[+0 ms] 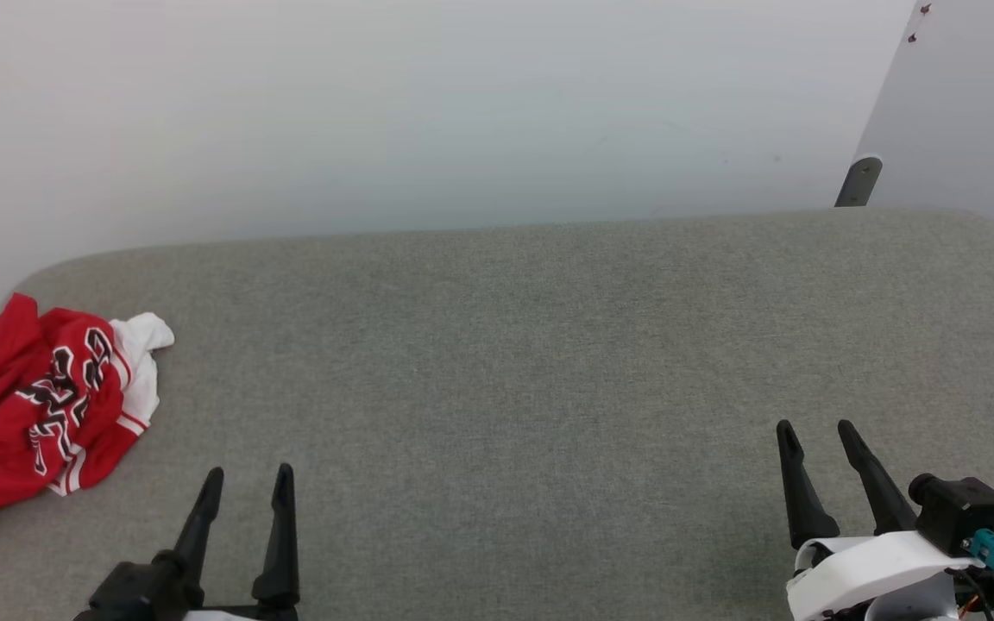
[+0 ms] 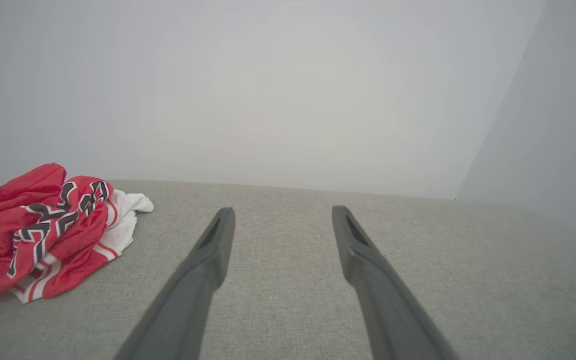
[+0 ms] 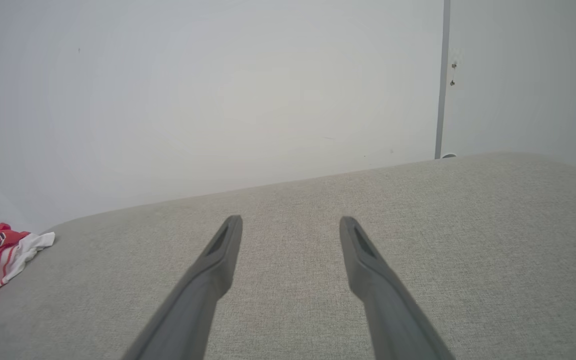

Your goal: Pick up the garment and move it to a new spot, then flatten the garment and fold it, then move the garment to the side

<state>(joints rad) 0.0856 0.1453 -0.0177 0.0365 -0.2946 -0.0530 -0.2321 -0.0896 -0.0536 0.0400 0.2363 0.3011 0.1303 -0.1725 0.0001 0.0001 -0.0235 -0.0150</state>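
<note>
Both tools hang low at the near edge, fingers apart, holding nothing: left tool [image 1: 249,471] lower left, right tool [image 1: 814,425] lower right, pointing away over a grey fabric surface [image 1: 497,345]. Near the left tool, to its left, the garment [image 1: 40,405] lies as a crumpled red heap at the surface's left end. Its long axis runs near to far, and a white sleeve [image 1: 145,336] pokes toward the middle. The picture's left edge cuts the heap off. Its black lettering is folded and unreadable.
</note>
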